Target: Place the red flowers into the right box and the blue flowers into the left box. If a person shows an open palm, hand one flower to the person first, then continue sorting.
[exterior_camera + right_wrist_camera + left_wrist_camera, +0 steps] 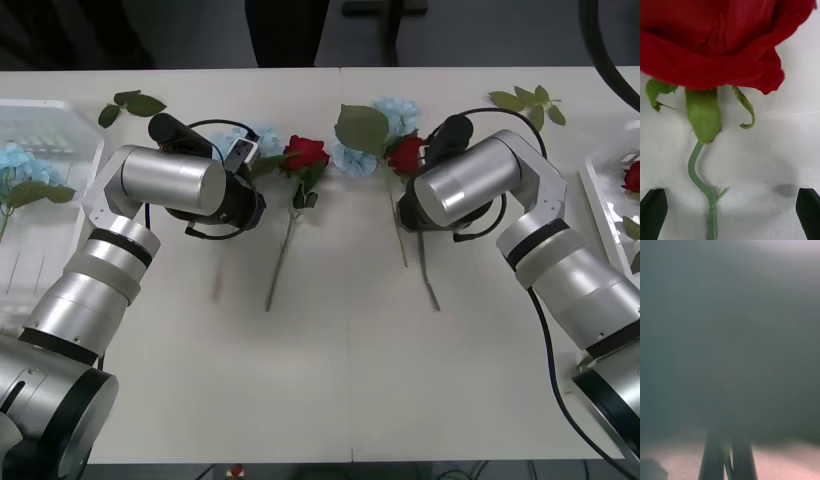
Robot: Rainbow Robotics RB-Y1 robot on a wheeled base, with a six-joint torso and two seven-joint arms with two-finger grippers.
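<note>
The front camera is looking down over the bench (340,380); the right wrist camera is sitting close above the red rose (715,41) at upper right of centre (405,153).

No readable text, no labels, no brands, no numbers, no signs

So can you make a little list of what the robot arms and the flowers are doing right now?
left gripper: shut on a thin green stem, low at the table
right gripper: open, fingers on either side of the red rose stem
red rose: lying on the white table, not gripped
left box: holds a blue flower
right box: holds a red flower
</note>
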